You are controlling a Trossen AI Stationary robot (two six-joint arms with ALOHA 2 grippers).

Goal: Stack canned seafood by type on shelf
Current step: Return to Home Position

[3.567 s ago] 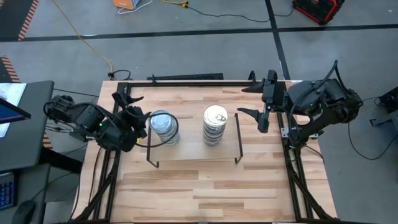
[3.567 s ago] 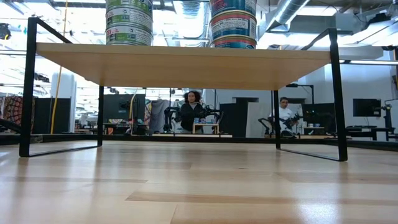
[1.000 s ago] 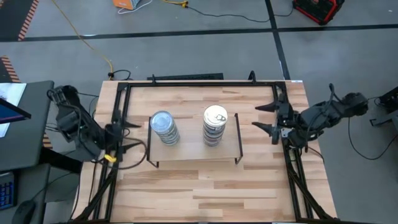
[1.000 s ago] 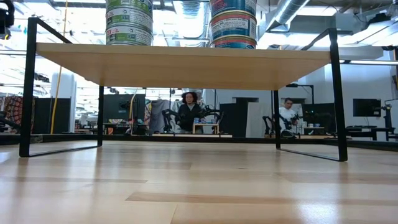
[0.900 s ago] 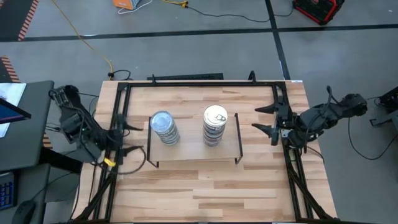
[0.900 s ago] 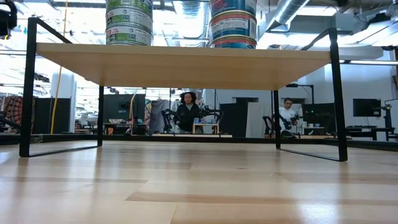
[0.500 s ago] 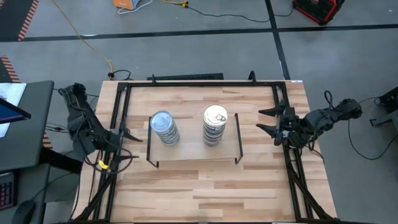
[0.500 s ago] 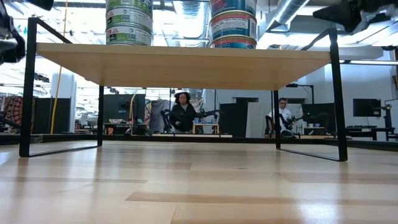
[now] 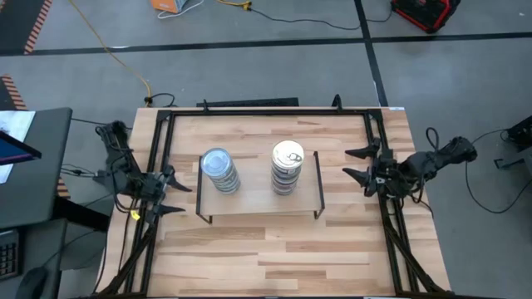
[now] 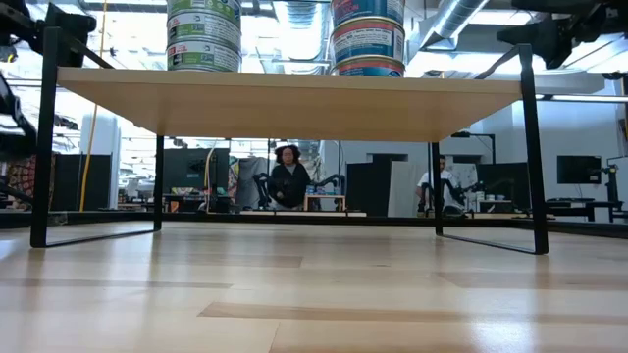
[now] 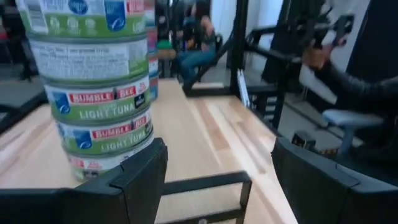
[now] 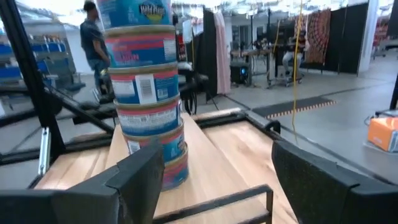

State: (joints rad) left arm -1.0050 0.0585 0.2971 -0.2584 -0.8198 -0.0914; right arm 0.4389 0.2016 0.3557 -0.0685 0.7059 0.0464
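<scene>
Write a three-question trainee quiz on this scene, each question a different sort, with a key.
1. True or false: the left gripper holds a tin.
2. The blue-labelled stack stands: A) nearer the left gripper; B) nearer the right gripper; C) on the bare tabletop.
3. Fill in: the tins stand in ___ stacks on the shelf.

Key: 1 false, both grippers are open and empty, at the table's side edges. 2 B. 3 two.
</scene>
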